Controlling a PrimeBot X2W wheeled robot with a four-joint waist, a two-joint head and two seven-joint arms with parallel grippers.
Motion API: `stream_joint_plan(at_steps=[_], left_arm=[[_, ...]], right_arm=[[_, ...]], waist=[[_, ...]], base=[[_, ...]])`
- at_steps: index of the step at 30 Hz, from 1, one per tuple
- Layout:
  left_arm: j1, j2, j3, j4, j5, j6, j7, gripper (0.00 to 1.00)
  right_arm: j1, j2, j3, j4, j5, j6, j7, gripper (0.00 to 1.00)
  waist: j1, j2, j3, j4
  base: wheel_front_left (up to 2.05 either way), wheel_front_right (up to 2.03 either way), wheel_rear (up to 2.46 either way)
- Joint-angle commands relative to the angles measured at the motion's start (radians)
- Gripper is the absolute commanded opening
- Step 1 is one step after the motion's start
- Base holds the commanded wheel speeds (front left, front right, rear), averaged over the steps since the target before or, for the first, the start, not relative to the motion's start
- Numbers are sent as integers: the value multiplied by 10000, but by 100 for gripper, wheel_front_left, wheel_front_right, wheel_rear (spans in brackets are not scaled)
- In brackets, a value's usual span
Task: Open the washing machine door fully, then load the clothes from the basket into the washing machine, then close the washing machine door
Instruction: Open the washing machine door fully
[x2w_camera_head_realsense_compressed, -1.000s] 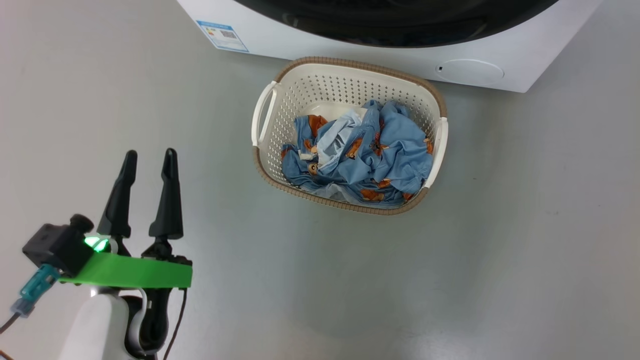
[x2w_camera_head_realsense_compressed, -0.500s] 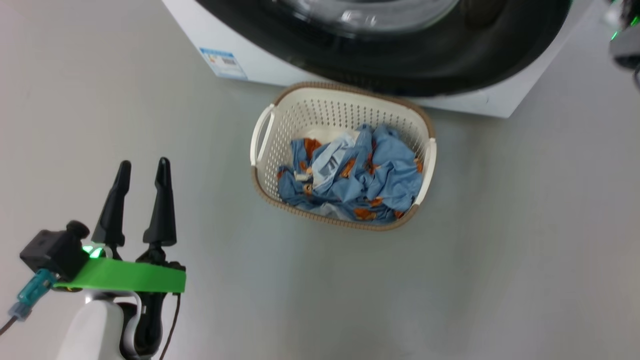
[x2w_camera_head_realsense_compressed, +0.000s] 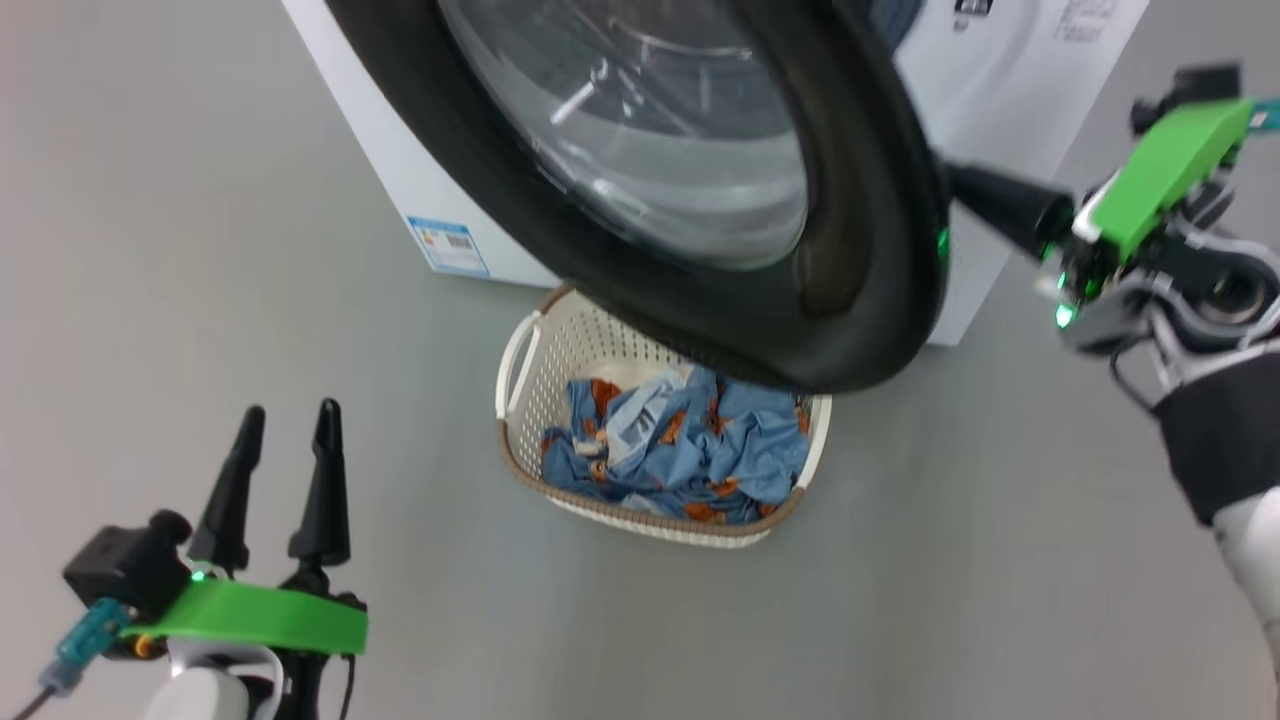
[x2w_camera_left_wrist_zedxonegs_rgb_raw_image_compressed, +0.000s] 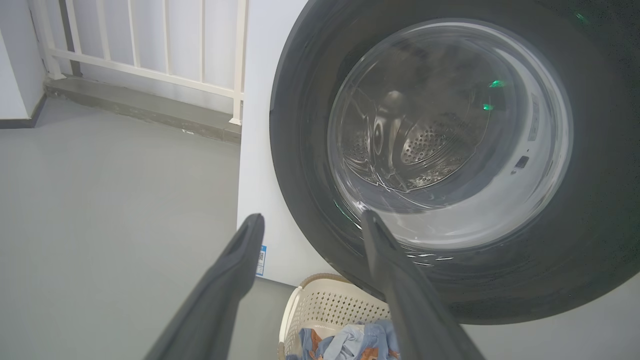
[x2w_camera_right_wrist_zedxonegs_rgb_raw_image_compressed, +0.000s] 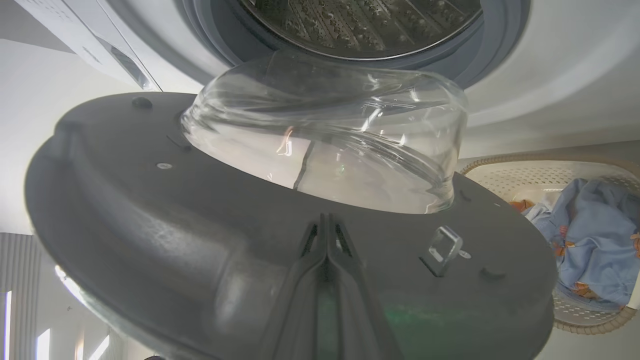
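The washing machine door (x2w_camera_head_realsense_compressed: 850, 250) stands partly open, its black rim overhanging the far end of the basket (x2w_camera_head_realsense_compressed: 520, 370). My right gripper (x2w_camera_head_realsense_compressed: 955, 180) is shut, reaching behind the door's right edge. In the right wrist view its tips (x2w_camera_right_wrist_zedxonegs_rgb_raw_image_compressed: 325, 218) rest against the door's dark inner face (x2w_camera_right_wrist_zedxonegs_rgb_raw_image_compressed: 150, 200), just below the glass bowl (x2w_camera_right_wrist_zedxonegs_rgb_raw_image_compressed: 325, 135), with the steel drum (x2w_camera_right_wrist_zedxonegs_rgb_raw_image_compressed: 360, 25) beyond. The clothes (x2w_camera_head_realsense_compressed: 690, 450), blue with orange bears, lie bundled in the basket. My left gripper (x2w_camera_head_realsense_compressed: 285, 415) is open and holds nothing, well above the floor left of the basket. The washing machine (x2w_camera_head_realsense_compressed: 1000, 60) is white.
A blue energy sticker (x2w_camera_head_realsense_compressed: 447, 245) marks the machine's lower left front. A metal latch loop (x2w_camera_right_wrist_zedxonegs_rgb_raw_image_compressed: 445, 245) sticks out of the door's inner face. A white railing (x2w_camera_left_wrist_zedxonegs_rgb_raw_image_compressed: 150, 45) on a low ledge stands left of the machine. Grey floor surrounds the basket.
The head camera has tilted up, so the basket sits lower in view. The door has swung further open and my right arm has come into view. My left gripper stays open and has moved a little.
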Motion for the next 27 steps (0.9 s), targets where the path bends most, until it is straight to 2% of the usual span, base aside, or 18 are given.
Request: stream_joint_plan(at_steps=[1,10,27], left_arm=[[59,238,308,-92,141,-34,-63,100],[484,367,169,210,267,50,-38,100],[1084,522,-86,-125,379,424,409,100]], right_arm=[[326,162,16,-402,171,60,130,0],[1761,277,-2,-1032,610,60,654,0],[3746,861,-142,-1895,1300,60,1267,0]], waist=[[0,0,-540,86],[0,0,-1369,556],[0,0,-2380,1965]], base=[[0,0,0],[0,0,0],[0,0,0]])
